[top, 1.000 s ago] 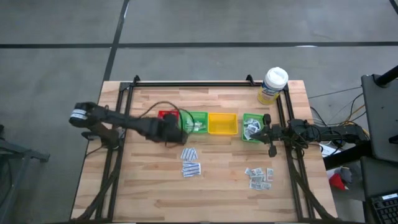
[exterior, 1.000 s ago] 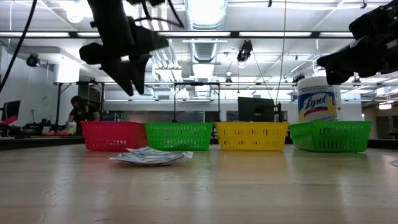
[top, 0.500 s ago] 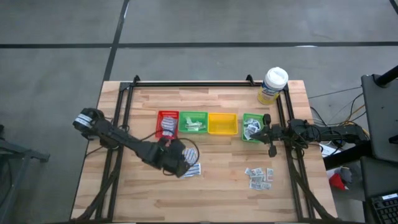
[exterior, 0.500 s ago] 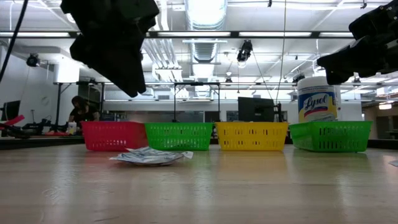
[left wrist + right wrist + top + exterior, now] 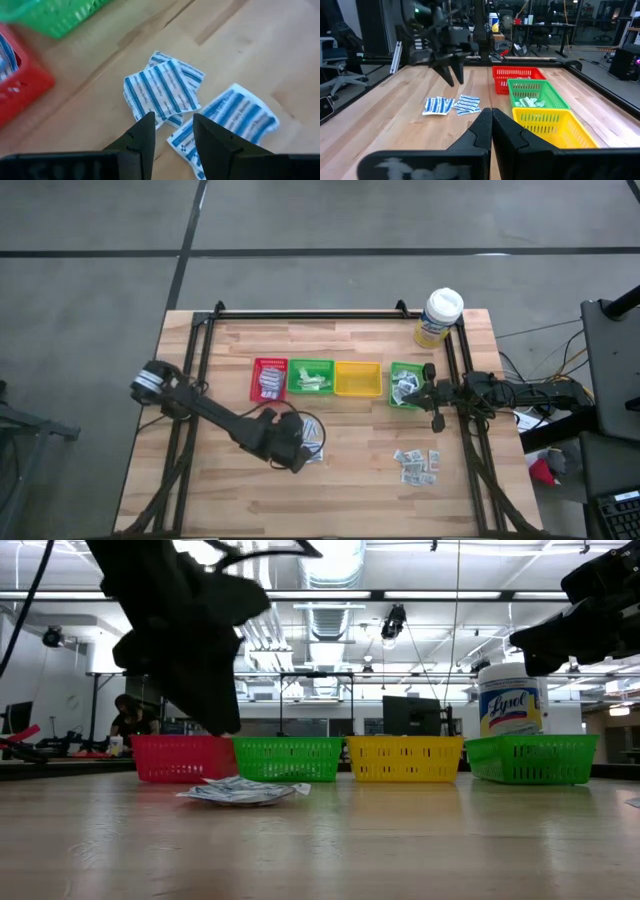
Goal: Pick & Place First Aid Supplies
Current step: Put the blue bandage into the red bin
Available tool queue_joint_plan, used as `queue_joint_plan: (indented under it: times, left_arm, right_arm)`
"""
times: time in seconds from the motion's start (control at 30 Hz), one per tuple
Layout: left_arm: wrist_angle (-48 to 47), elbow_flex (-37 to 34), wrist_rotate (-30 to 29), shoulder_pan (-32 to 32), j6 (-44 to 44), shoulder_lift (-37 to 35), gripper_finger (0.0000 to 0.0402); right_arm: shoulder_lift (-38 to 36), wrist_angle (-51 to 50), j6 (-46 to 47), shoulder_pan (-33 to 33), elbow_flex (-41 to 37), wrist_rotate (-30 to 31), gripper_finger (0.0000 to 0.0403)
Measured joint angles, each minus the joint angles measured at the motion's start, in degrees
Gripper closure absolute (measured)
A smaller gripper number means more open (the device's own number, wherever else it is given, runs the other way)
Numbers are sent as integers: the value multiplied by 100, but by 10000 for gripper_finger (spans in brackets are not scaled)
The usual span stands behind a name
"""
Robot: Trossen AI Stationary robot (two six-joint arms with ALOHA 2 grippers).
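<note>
The left claw (image 5: 172, 135) hangs just above the worktop (image 5: 360, 490), its fingers a little apart, poised over the blue-striped bandage packets (image 5: 162, 92) that lie overlapping near the worktop's middle, in front of the left green tray. To do this pick well, I judge the claw should settle on the topmost packet alone, straddling one free edge so a finger slides under it, and close gently, since the thin paper would likely drag its neighbour (image 5: 235, 117) along or buckle. A straight lift before turning toward the trays would keep the stack from scattering. The packets carry small dark print between the blue stripes, but it is too fine to read. Farther right, a second cluster of grey-white packets (image 5: 417, 465) waits near the front right of the worktop. Beyond them stand the green tray (image 5: 311, 376), the yellow tray (image 5: 357, 378) and another green tray (image 5: 404, 383), over whose edge the right claw (image 5: 491, 120) rests with fingers pressed together. Farthest back, the white-lidded tub (image 5: 510, 700) reads "Lysol".
</note>
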Motion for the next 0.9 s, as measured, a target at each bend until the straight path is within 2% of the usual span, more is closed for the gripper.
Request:
queue_joint_plan:
  times: [0.13,0.23,0.47,0.73,0.9]
  left_arm:
    - [2,0,272,173,-535,113,275]
    - [1,0,416,280,-363,164,275]
    - [12,0,424,297,1840,196,275]
    - [70,-7,352,299,3973,198,278]
    - [439,-9,340,299,5007,201,278]
  right_arm:
    - [0,0,-2,-1,0,0,394]
    - [0,1,-1,0,1,0,394]
    - [2,0,-9,0,2,0,394]
    - [2,2,-9,0,0,0,394]
    - [2,0,-11,-1,2,0,394]
